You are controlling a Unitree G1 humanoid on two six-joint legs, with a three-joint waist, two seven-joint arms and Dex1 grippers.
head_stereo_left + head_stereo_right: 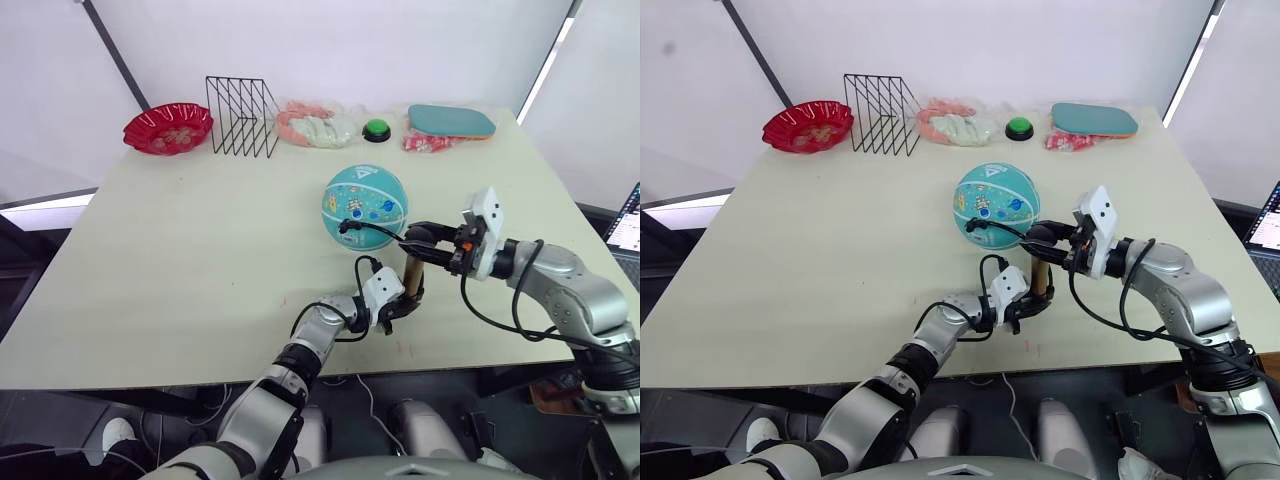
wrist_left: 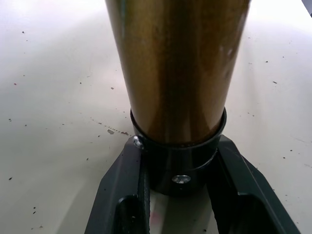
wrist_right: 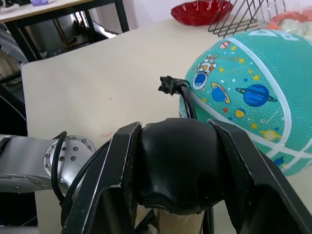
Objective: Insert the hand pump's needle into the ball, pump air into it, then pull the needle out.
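Observation:
The teal ball (image 1: 365, 205) with cartoon prints rests on the table's middle right. Just in front of it the bronze hand pump (image 1: 411, 277) stands upright. My left gripper (image 1: 400, 305) is shut on its black bottom cap (image 2: 178, 165), one finger (image 2: 124, 195) on each side. My right gripper (image 1: 425, 240) is shut on the black handle (image 3: 178, 161) at the pump's top. The thin black hose (image 1: 378, 233) curves from the pump to a small black fitting (image 3: 168, 87) at the ball's near side. I cannot make out the needle pin itself.
Along the far edge stand a red bowl (image 1: 168, 128), a black wire rack (image 1: 242, 117), a bagged bundle (image 1: 315, 127), a green button (image 1: 376, 129) and a teal paddle (image 1: 450, 121) over a red packet (image 1: 428, 144). Bare tabletop (image 1: 180, 260) lies to the left.

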